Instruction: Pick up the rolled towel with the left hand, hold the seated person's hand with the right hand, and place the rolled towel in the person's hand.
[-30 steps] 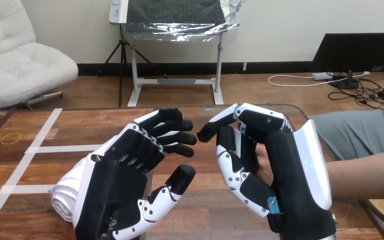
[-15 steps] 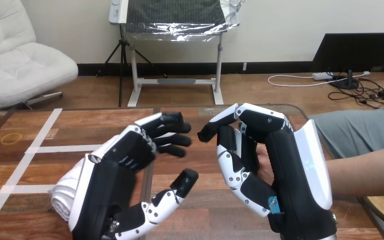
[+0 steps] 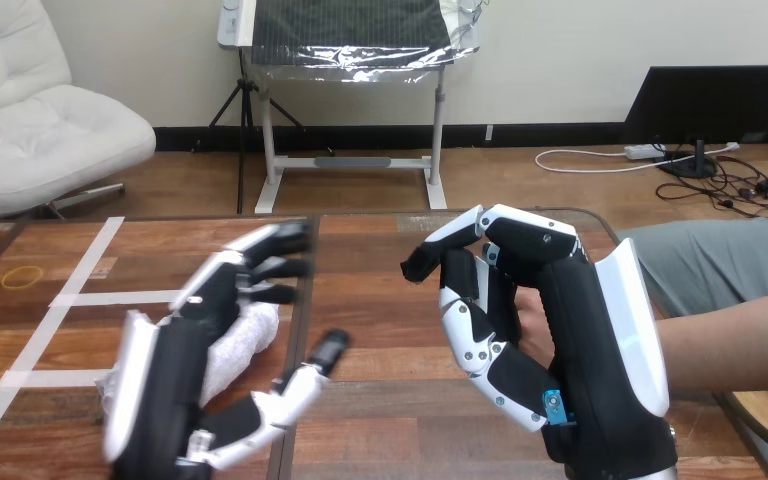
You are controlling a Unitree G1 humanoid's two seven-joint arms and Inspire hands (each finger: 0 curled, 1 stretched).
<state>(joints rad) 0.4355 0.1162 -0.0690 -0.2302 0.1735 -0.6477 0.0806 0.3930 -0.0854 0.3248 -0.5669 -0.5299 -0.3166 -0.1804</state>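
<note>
The rolled white towel point(image 3: 246, 336) lies on the wooden table point(image 3: 390, 420) at the lower left, partly hidden under my left hand point(image 3: 175, 380). That hand hovers over the towel, open, its fingers stretched forward and its thumb out to the right. My right hand point(image 3: 600, 360) stands on edge at the lower right, its fingers and thumb curled round the person's hand point(image 3: 530, 322). Only a strip of that hand shows between my fingers and palm. The person's forearm point(image 3: 730, 345) comes in from the right edge.
White tape lines point(image 3: 90, 297) cross the table's left part, and a thin yellow ring point(image 3: 22, 276) lies near the far left. Bare wood stretches between my two hands. The table's far edge runs just beyond my fingertips.
My left hand has swung left and down over the towel, opening a wide gap to my right hand. The right hand and the person's arm have stayed put.
</note>
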